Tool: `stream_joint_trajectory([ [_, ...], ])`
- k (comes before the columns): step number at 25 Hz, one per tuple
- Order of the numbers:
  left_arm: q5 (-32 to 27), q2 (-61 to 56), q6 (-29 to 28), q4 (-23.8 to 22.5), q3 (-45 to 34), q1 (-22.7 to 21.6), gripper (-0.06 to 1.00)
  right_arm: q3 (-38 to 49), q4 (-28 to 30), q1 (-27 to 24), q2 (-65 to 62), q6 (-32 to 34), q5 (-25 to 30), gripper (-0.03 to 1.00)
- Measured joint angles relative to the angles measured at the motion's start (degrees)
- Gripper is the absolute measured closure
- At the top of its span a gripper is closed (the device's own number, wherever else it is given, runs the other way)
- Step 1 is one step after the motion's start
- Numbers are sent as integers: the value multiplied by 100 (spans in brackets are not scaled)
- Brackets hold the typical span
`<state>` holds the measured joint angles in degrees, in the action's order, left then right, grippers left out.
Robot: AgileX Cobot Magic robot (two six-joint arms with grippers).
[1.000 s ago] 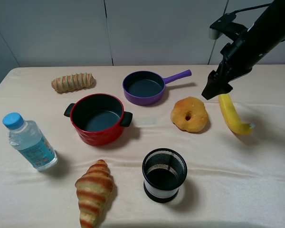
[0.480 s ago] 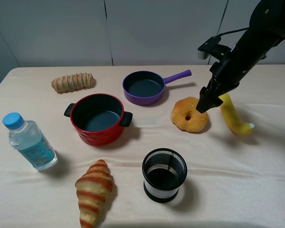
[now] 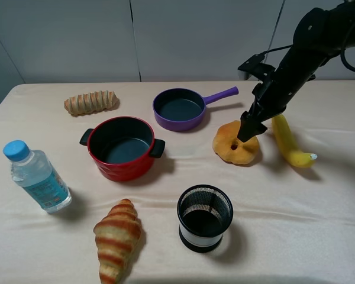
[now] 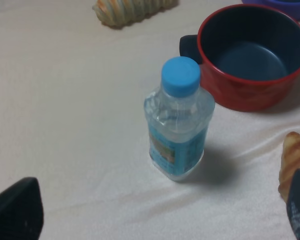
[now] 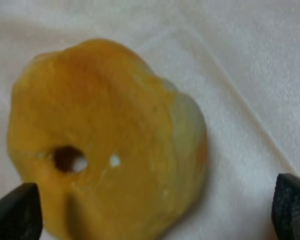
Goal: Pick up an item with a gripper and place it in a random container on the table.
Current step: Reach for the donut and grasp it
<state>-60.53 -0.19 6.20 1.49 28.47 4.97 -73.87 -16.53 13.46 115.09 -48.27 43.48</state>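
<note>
The golden-yellow doughnut (image 3: 228, 151) lies on the cream cloth table (image 3: 319, 201), to the right of centre. My right gripper (image 3: 247, 131) is low over the doughnut's far right part. In the right wrist view the doughnut (image 5: 105, 140) fills the left and middle of the frame, with bare cloth between it and the right fingertip of the right gripper (image 5: 152, 215), which is open. The purple frying pan (image 3: 178, 109) stands empty behind and to the left of the doughnut, handle pointing right. My left gripper (image 4: 157, 215) is open and empty, and it is out of the high view.
A yellow banana (image 3: 289, 142) lies just right of the doughnut. A red pot (image 3: 121, 148), a black mesh cup (image 3: 205, 218), a croissant (image 3: 117, 236), a striped bread (image 3: 91, 102) and a water bottle (image 3: 35, 176) stand to the left. The left wrist view shows the bottle (image 4: 179, 120) and the pot (image 4: 247, 55).
My right arm has moved down and to the left, from above the banana to just over the doughnut. Nothing else has moved.
</note>
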Motion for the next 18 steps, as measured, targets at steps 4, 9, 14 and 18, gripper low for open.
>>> stream_joint_trajectory([
  [4,0,0,0,0,0,0,-4,-69,-81,0,162,0,-16,27],
  [9,0,0,0,0,0,0,-4,-69,-109,133,342,0,-117,27],
  [14,0,0,0,0,0,0,-4,-75,-99,336,530,0,-218,27],
  [18,0,0,0,0,0,0,-4,-75,-60,415,580,5,-285,27],
])
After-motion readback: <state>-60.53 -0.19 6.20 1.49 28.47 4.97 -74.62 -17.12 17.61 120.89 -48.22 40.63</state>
